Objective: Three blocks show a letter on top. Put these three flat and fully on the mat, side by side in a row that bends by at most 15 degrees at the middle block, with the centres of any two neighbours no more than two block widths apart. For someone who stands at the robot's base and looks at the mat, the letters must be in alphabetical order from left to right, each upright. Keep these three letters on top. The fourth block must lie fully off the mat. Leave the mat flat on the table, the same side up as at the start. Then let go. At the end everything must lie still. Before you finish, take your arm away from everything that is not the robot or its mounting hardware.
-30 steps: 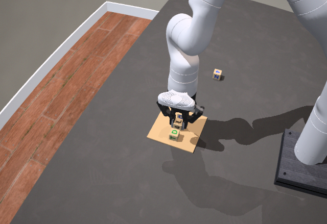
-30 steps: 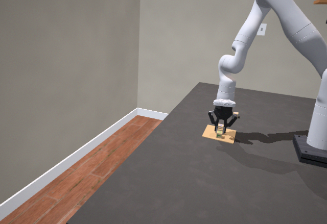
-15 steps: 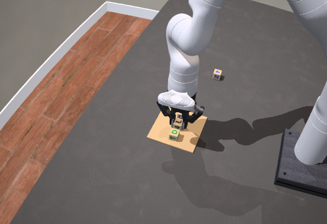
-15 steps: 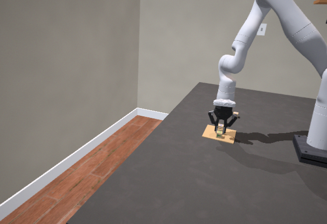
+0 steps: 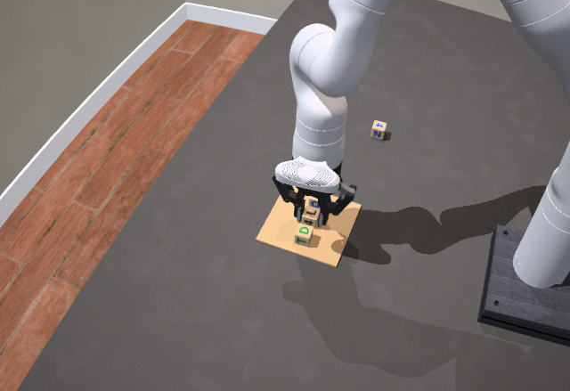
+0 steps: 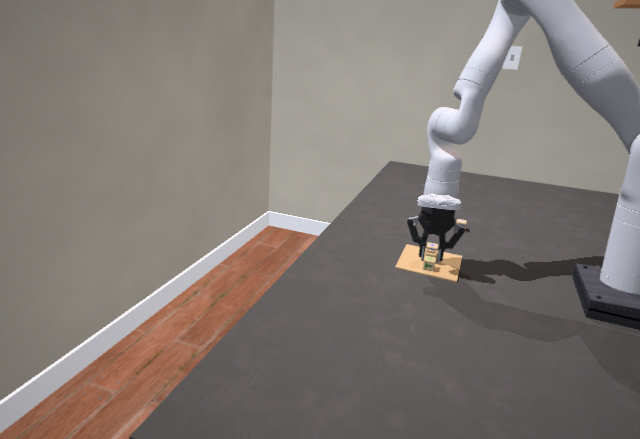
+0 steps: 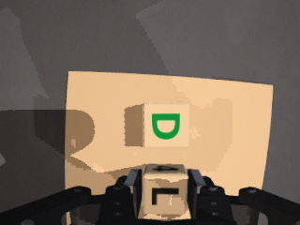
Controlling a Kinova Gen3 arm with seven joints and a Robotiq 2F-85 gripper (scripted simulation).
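The tan mat [image 5: 272, 232] [image 6: 408, 260] [image 7: 94, 89] lies flat. A block with a green D on top [image 5: 304, 231] [image 6: 429, 259] [image 7: 166, 124] sits on it at the near side in the top view. Behind it is a block with a black L on top [image 5: 311, 213] [image 7: 164, 201]; D and L face the same way. A block with a blue, round letter on top [image 5: 314, 203] [image 6: 432, 245] shows behind L, largely hidden by the gripper. My gripper [image 5: 310, 219] [image 6: 431, 256] [image 7: 164, 183] is open slightly, its fingers around the L block with narrow gaps.
The fourth block, with a blue N on its side [image 5: 378, 134] [image 6: 461, 223], lies off the mat on the dark table [image 5: 221, 285] [image 6: 336, 351], farther back. The robot's base [image 5: 510, 281] [image 6: 589, 300] stands at the right. The arm hangs over the mat's back part.
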